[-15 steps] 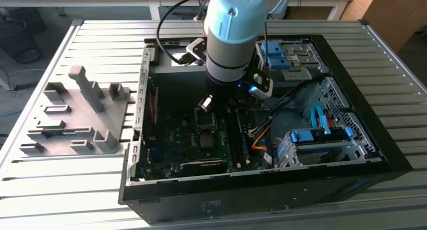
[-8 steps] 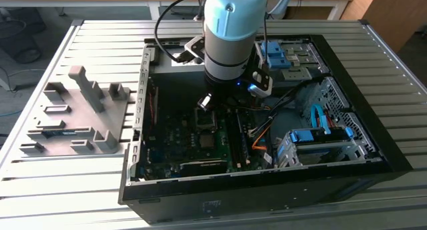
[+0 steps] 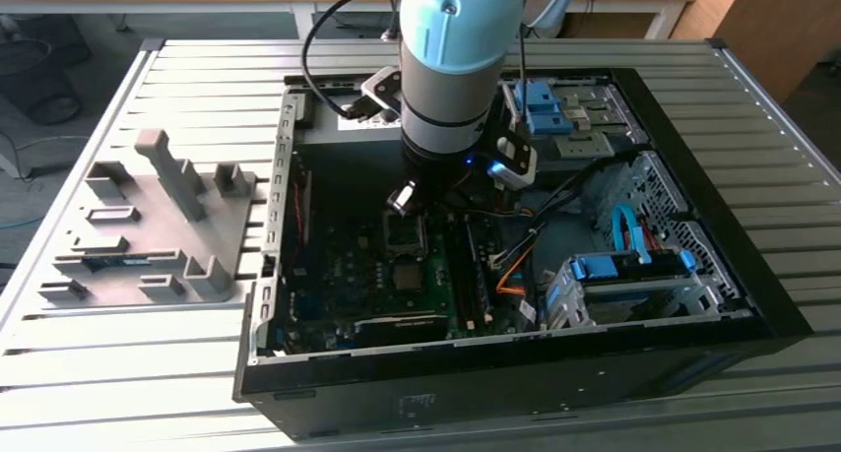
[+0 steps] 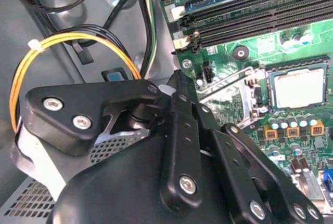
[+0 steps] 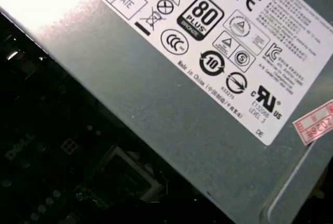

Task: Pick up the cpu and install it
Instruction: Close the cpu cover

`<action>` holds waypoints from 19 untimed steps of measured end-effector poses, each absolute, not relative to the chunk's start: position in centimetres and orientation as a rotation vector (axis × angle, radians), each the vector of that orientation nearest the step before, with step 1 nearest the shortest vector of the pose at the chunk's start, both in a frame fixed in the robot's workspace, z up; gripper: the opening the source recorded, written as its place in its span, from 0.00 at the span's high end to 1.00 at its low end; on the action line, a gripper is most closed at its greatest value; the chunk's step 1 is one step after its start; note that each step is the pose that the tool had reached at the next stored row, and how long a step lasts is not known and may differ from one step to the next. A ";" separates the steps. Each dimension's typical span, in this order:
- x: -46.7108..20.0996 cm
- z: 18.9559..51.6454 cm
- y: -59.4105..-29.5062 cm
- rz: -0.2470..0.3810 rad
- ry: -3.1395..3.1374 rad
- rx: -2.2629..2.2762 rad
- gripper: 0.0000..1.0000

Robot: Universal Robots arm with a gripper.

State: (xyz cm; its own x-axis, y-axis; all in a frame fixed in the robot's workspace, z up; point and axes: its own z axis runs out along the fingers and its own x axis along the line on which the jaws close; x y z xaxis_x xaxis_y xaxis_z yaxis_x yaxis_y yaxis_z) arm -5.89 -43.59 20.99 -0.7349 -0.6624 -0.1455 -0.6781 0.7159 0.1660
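Arm (image 3: 454, 68) is down inside the open computer case (image 3: 736, 304), gripper (image 3: 405, 198) hanging just above the motherboard (image 3: 374, 275). The gripper is clenched shut on nothing; its tip is small and dark in the exterior view, and in the second wrist view the black linkage (image 4: 182, 146) fills the foreground.

The cpu (image 4: 299, 88) sits flat in the socket (image 4: 270, 86) on the motherboard, silver-grey top facing up, inside the dark square frame. In the second wrist view it lies apart from the gripper linkage, with the socket's metal lever and bracket between them. No contact between gripper and cpu visible. In the exterior view the socket area (image 3: 410, 265) is just below the gripper tip, toward the case's near wall; the chip itself is too small to make out there.

Second wrist view also gives the long black memory slots (image 4: 250, 16) beside the socket, a row of orange-topped components (image 4: 294, 128) just past the socket, and a yellow and black cable bundle (image 4: 67, 44) away from the socket over the bare case floor.

First wrist view gives the grey power supply box (image 5: 171, 104) with its white label (image 5: 218, 31) and a pink sticker (image 5: 315, 122), plus dim dark board below it.

Exterior view alone gives the grey parts holder (image 3: 152, 230) on the slatted table (image 3: 118, 373) beside the case, and the blue drive cage (image 3: 617, 275) in the case corner.
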 end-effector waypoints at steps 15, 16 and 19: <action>-5.9 22.1 -43.7 0.329 2.831 -1.127 0.90; -6.0 22.2 -43.8 0.330 2.830 -1.128 0.90; -6.0 22.4 -43.8 0.335 2.828 -1.130 0.90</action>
